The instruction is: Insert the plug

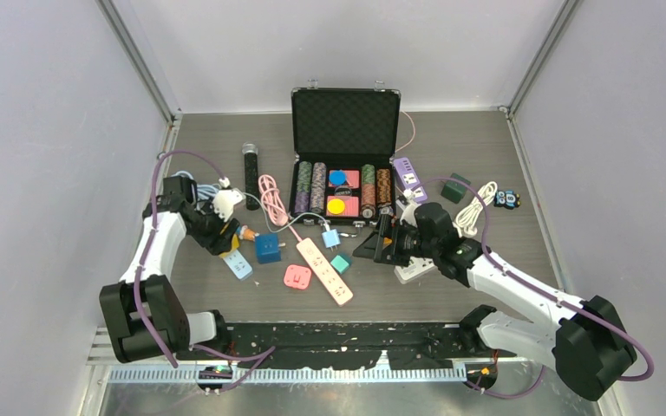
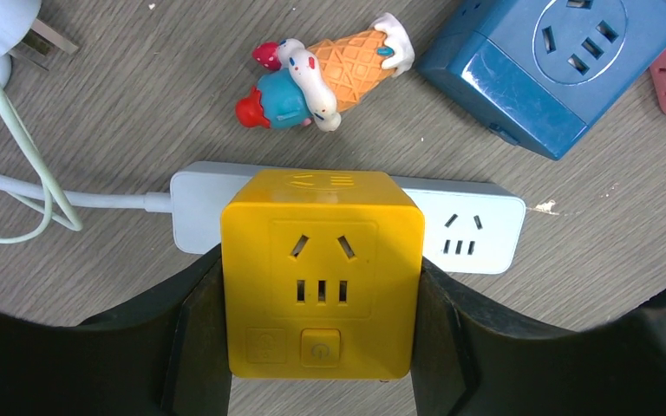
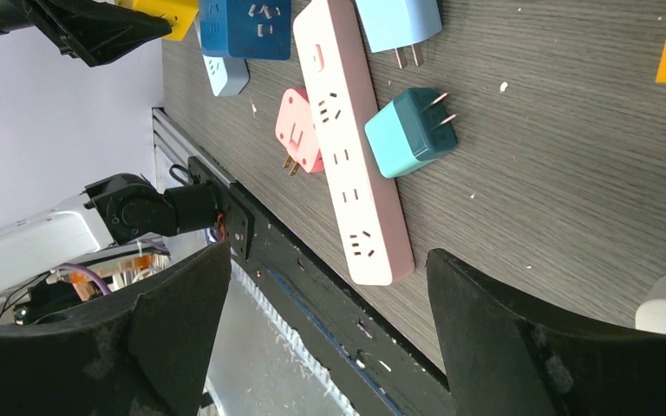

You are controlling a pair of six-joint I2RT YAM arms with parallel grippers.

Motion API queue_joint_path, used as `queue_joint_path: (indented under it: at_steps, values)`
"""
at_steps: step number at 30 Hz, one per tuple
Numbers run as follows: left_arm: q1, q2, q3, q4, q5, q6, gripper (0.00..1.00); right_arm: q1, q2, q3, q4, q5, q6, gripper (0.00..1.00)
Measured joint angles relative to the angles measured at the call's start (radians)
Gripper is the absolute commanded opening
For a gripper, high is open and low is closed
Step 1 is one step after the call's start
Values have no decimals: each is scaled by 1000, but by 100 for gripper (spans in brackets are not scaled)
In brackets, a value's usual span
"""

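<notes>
Yellow plastic fills the space inside the left gripper [image 2: 319, 295]: its two black fingers are clamped on the side faces of the yellow cube plug [image 2: 321, 251], whose socket face and button look straight up at the wrist camera. The prongs must be on the underside, which is hidden. Directly behind and under the cube lies the pale power strip [image 2: 473, 234] on the table [image 2: 139, 95], its long axis running left to right across the frame. Its cable [image 2: 69, 201] leaves at the left, and one free outlet shows just right of the cube. The cube covers the strip's middle, so the coming move is probably a straight push down. Whether the prongs already touch the strip cannot be told.

Beyond the strip, an ice-cream toy [image 2: 325, 74] sits upper centre and a blue cube socket [image 2: 555, 61] upper right.

The right gripper [image 3: 329, 260] is spread wide with nothing in it. It hangs over bare table beside a long pink-white strip [image 3: 347, 130], well apart from the cube, so the left arm is clearly the nearer one.
</notes>
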State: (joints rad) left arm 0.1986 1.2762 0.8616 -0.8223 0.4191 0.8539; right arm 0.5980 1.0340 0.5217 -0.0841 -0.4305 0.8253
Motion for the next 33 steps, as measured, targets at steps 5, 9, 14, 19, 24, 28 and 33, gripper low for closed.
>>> queue_joint_path:
  at_steps: [5, 9, 14, 19, 24, 28, 33]
  values:
    - [0, 14, 0, -1, -4, 14, 0, 0, 0, 0, 0, -2, -1, 87]
    - [0, 18, 0, 0, -5, 15, 0, -2, 0, 0, 0, -3, -1, 87]
    - [0, 32, 6, -1, -4, 15, 0, -5, -6, 0, 0, -5, -1, 87]
    - [8, 33, -1, 5, 6, 14, 0, -5, -9, 0, 0, -7, -3, 87]
    - [27, 10, -68, 71, 26, 26, 0, -5, -9, 0, 4, -11, -2, 87]
    - [35, -9, -100, 106, 36, 27, 0, -5, -9, 0, 10, -15, -1, 87]
    - [45, 13, -92, 103, 54, 33, 0, -5, -9, 0, 14, -17, -1, 88]
